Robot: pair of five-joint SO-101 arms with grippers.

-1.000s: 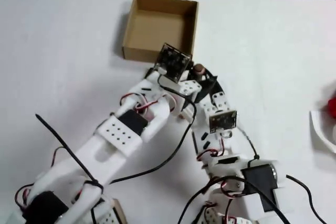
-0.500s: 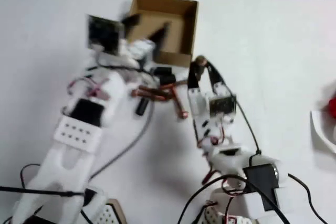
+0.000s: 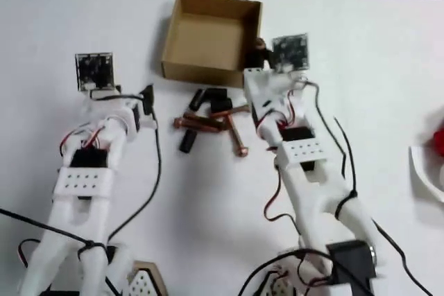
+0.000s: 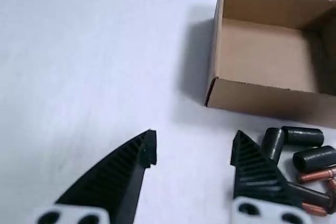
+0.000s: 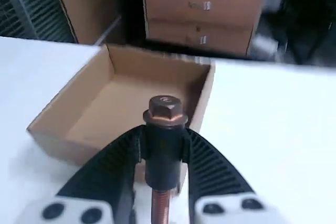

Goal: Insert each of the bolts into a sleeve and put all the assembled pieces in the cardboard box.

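Copper bolt (image 5: 166, 109), a black sleeve (image 5: 163, 145) on its shank, sits clamped in the right gripper (image 5: 164, 137). Its long axis runs across the fingers, head pointing up, just beside the box's right wall. Loose bolts (image 3: 201, 123) and sleeves (image 3: 210, 96) lie in front of the box, and the left gripper (image 4: 193, 142) gapes wide beside them.

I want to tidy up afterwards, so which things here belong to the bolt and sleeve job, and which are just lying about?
For the job: cardboard box; loose bolts and sleeves beside it; sleeved bolt in the right gripper; open left gripper.
Lying about: white dish and red thing off to one side; drawers in the background.
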